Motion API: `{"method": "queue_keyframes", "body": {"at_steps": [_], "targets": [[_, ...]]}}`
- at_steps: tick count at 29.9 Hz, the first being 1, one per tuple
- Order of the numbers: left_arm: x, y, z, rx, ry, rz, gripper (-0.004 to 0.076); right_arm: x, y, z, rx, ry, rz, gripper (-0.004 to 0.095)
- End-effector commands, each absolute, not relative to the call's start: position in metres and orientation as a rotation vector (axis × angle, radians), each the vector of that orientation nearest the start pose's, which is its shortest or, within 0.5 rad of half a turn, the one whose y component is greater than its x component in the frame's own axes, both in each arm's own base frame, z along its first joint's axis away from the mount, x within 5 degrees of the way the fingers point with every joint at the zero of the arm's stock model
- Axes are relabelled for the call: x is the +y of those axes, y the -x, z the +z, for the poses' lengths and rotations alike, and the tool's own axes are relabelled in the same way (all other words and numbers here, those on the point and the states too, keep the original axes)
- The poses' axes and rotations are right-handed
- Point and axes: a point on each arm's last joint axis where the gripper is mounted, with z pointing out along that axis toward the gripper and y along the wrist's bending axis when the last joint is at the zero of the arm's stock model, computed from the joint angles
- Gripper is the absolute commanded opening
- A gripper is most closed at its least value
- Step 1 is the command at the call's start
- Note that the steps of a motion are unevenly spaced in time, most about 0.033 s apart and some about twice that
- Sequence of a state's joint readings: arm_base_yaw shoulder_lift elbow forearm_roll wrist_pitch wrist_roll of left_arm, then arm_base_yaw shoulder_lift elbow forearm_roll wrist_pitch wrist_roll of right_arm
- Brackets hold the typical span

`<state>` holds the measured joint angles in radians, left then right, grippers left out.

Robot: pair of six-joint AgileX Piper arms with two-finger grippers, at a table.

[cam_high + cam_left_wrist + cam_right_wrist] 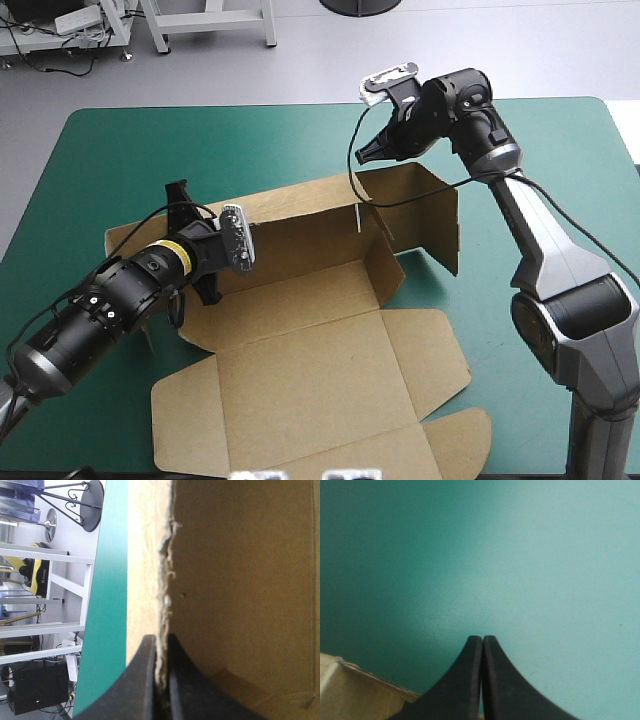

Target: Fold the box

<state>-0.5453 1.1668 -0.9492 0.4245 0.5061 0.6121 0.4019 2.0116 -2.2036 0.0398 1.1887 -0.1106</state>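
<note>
At box (320,330) far wall, left claw (162,647) clamped on it, right claw (482,640) together beyond

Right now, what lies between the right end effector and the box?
Nothing: the right wrist view shows only bare teal-green cover between the right end effector and the box.

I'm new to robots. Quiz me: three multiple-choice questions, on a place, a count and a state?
1. Where is the right pincer?
A) inside the box
B) over bare teal-green cover beyond the box
C) under the table
2. How many pincers grip the box?
A) none
B) two
C) one
3. The box is:
A) flat
B) partly folded, walls raised
C) crushed
Answers: B, its wrist view shows mostly cover ahead; C, only the left pincer clamps a wall edge; B, the far and right walls stand.
</note>
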Motion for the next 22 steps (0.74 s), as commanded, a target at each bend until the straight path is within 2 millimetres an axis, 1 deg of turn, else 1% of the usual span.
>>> {"method": "queue_keyframes", "body": {"at_steps": [1,6,13,19,22], "targets": [[-0.112,-0.218,0.343,1.683,-1.411,0.451,-0.0006,0.171,-0.394,0.415,2.317,0.615,0.184,-0.0001],[-0.112,-0.218,0.342,1.690,-1.422,0.458,-0.0006,0.172,-0.392,0.413,2.342,0.622,0.207,-0.0002],[-0.112,-0.218,0.342,1.690,-1.422,0.458,-0.0006,0.173,-0.390,0.397,2.426,0.653,0.222,-0.0002],[-0.112,-0.218,0.342,1.688,-1.421,0.457,-0.0006,0.173,-0.383,0.405,2.419,0.629,0.275,-0.0004],[-0.112,-0.218,0.343,1.690,-1.415,0.453,-0.0006,0.171,-0.378,0.403,2.439,0.624,0.276,-0.0004]]}}
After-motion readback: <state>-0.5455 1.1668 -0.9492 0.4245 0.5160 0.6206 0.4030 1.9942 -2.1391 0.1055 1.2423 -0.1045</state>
